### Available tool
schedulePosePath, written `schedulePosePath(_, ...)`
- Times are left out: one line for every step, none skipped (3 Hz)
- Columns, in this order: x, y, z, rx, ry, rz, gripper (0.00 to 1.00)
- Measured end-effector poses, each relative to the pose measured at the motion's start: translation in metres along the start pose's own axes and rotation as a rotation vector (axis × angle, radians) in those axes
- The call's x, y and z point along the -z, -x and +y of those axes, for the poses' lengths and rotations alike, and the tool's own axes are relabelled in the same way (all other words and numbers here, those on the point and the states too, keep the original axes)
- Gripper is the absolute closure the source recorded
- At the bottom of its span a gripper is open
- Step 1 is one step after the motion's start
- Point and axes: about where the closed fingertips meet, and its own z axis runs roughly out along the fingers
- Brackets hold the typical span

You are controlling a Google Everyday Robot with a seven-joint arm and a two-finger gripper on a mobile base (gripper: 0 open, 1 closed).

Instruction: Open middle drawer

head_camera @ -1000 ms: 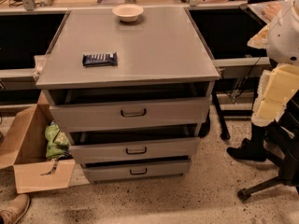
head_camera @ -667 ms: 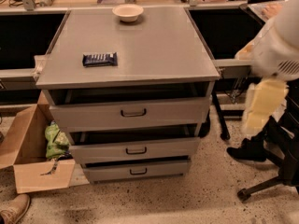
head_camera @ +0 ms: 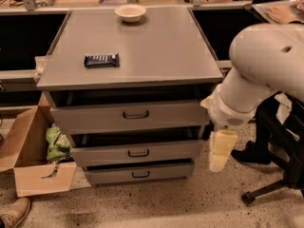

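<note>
The grey cabinet [head_camera: 133, 51] has three drawers stacked in its front. The middle drawer [head_camera: 104, 153] has a medium-height front panel with a small dark loop handle [head_camera: 138, 153] at its centre, and a dark gap shows above the panel. My gripper [head_camera: 221, 151] is cream coloured and hangs downward from the white arm [head_camera: 256, 75]. It sits just off the cabinet's right front corner, level with the middle drawer and well to the right of the handle. It touches nothing.
The tallest drawer [head_camera: 95, 118] is above and the narrowest drawer [head_camera: 109, 175] below. A bowl [head_camera: 130, 12] and a dark snack bar [head_camera: 101, 60] lie on top. A cardboard box [head_camera: 28, 160] stands at the left and an office chair base [head_camera: 280, 175] at the right.
My arm has swung left toward the cabinet. The gripper has come from the far right edge to beside the cabinet's right front corner and sits lower. The drawers have not moved.
</note>
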Motion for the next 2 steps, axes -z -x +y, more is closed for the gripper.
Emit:
schedulePosePath(-0.0600, 0.0050, 0.0043, -0.012, 0.061, -0.065, 0.00)
schedulePosePath(-0.0600, 0.0050, 0.0043, -0.012, 0.061, -0.065, 0.00)
